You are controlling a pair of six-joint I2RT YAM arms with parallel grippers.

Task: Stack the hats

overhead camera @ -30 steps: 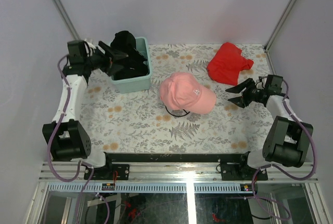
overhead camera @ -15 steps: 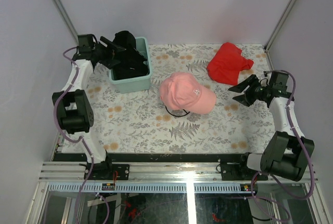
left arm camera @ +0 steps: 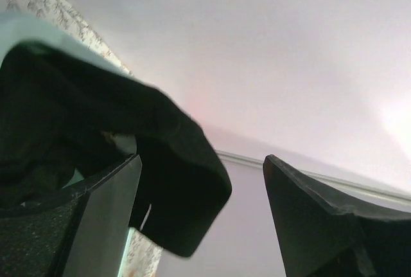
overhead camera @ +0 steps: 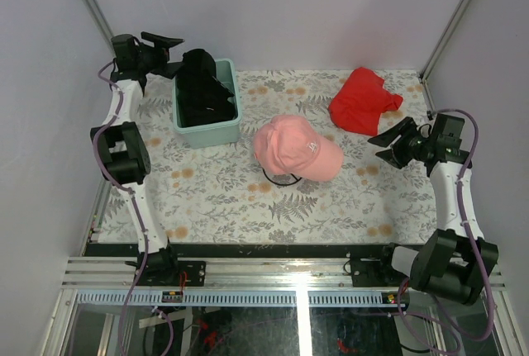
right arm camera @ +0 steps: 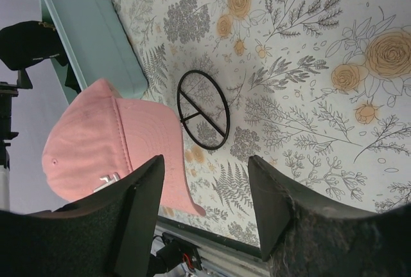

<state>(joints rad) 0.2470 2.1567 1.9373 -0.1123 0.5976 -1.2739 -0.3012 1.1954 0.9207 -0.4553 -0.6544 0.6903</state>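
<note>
Plainly, we see our left tool [overhead camera: 165,53] raised at the far left corner, beside and above the mint-green tub [overhead camera: 208,133]. Its fingers are spread and released, with nothing between them. From the left wrist we look past both fingers at the curved brim of a black cap [left arm camera: 180,187], which sticks up over the tub's rim. It is clear of the fingers, as far as we can tell.

The dark caps [overhead camera: 202,92] sit bundled in the tub at the far left of the flowered surface [overhead camera: 231,195]. How many are in there we cannot tell. The pink cap [overhead camera: 289,145] sits alone on a black stand near the middle, crown up, its brim pointing to the right and its white logo showing. The stand's thin black ring [right arm camera: 202,116] with crossbars lies flat just at the cap's near edge.

Our right tool [overhead camera: 387,146] hovers at the right side, aimed toward the pink cap's brim yet well apart from it. Its fingers are parted and it grasps nothing. A crumpled red cloth [overhead camera: 361,100] rests at the far right, just beyond that tool.
</note>
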